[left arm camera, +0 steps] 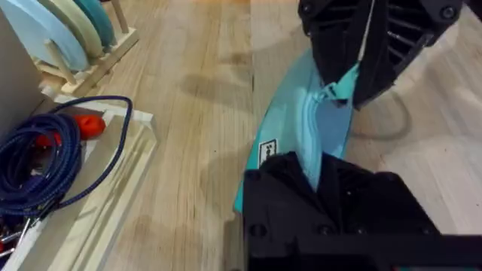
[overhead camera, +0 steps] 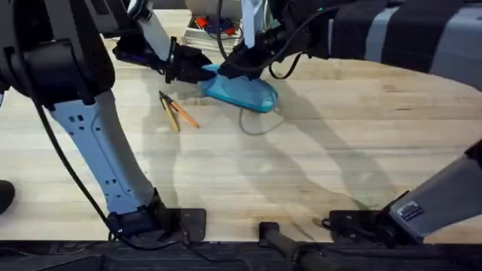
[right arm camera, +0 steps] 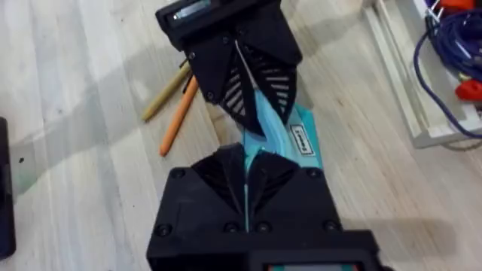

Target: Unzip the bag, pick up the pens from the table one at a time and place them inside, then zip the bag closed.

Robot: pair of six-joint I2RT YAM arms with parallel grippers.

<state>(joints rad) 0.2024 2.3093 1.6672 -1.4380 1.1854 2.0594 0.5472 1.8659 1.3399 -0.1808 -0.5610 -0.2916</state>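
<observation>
While the left gripper [right arm camera: 242, 113] is pinching one end of the teal pencil pouch [overhead camera: 242, 92] and the right gripper [left arm camera: 354, 84] is clamping what looks like the zipper pull, the fabric is at risk of bunching or slipping free if the two pull out of line. Both are working at the far side of the plank-grained wooden table [overhead camera: 301, 173], with the orange and yellow pens [overhead camera: 175, 113] lying just beside the pouch. A tray of coiled blue cord [left arm camera: 38, 162] is sitting nearby.

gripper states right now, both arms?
Left gripper: shut on the bag, at one end.
Right gripper: shut on the bag's zipper end.
</observation>
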